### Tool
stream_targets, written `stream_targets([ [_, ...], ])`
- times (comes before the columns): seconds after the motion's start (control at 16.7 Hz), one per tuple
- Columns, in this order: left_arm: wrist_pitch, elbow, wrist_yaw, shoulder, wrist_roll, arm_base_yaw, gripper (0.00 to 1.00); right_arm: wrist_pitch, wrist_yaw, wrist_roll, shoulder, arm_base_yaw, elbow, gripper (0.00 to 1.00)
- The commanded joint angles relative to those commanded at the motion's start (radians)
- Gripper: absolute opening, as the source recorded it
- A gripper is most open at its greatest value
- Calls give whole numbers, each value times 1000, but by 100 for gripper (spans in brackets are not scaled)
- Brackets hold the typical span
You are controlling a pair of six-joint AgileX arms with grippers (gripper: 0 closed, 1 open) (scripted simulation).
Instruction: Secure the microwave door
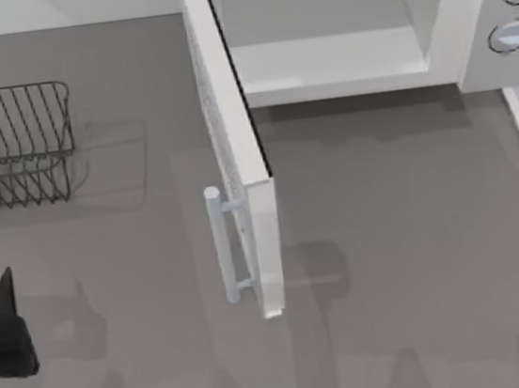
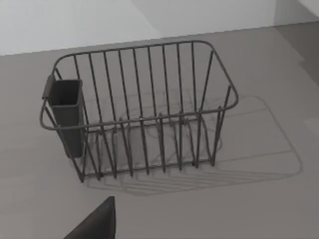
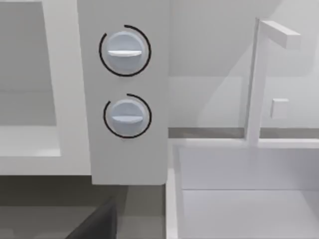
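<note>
The microwave door [image 1: 233, 150] stood fully open, projecting from the left front edge of the microwave [image 1: 467, 36] out over the grey worktop [image 1: 416, 232], its bar handle [image 1: 220, 246] facing the top view's left. The left tool [image 1: 1, 325] sat near the left worktop edge, well apart from the door; its opening could not be determined.

Recommended procedure: contact the door's outer face near the free edge by the handle, then sweep it rightward through its hinge arc until seated.

The door was a flat white slab with a speckled window. A dark wire rack [image 1: 12, 144] stood at left.
</note>
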Motion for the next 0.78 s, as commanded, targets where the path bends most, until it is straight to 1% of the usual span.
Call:
stream_targets([
  [0.18,-164,129,43,197,87,-50,100,0,0,0,0,0,0,100],
  [0.36,-365,303,89,432,194,-105,100,0,0,0,0,0,0,100],
  [0.54,-584,513,138,684,310,-160,100,0,0,0,0,0,0,100],
  [0.78,-873,836,205,1014,465,-228,100,0,0,0,0,0,0,100],
])
